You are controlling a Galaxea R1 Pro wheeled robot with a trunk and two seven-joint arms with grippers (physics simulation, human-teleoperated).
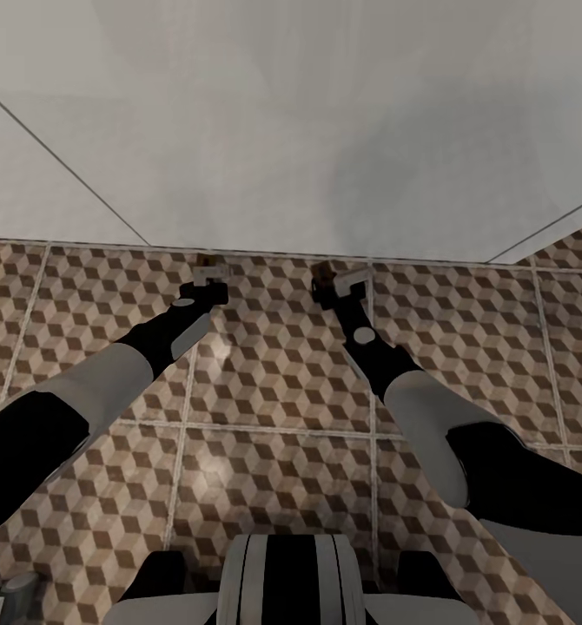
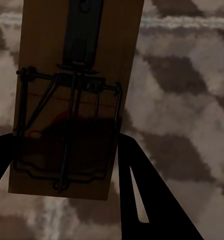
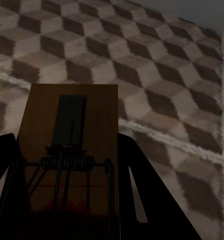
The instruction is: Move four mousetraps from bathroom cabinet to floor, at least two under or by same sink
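Left gripper (image 1: 211, 276): arm reaches forward and down over the floor (image 1: 265, 391), tip close to the lower edge of the sink (image 1: 308, 130). In the left wrist view the two dark fingers (image 2: 142, 200) flank a mousetrap (image 2: 71, 100) and close against its long edges; jaws narrow, set to the board's width. The board is brown wood with a dark wire spring, bar and frame, and a dark plate along its middle. It extends out past the fingertips, with patterned tile behind it. Whether it touches the floor cannot be told.

Right gripper (image 1: 334, 282): arm likewise extended, tip near the sink's edge, beside the left gripper and apart from it. In the right wrist view its fingers (image 3: 142, 200) clamp a second mousetrap (image 3: 71, 140) on both long sides; jaws narrow. Same wooden board, wire spring and dark plate, the near end in shadow. Cube-pattern tile and pale grout lines lie beyond it.

Sink: broad white underside and front, spanning the upper half of the head view.

Floor: large tiles, brown, beige and cream cubes, below both arms.

In the head view a small brown corner of each trap shows at each gripper tip.
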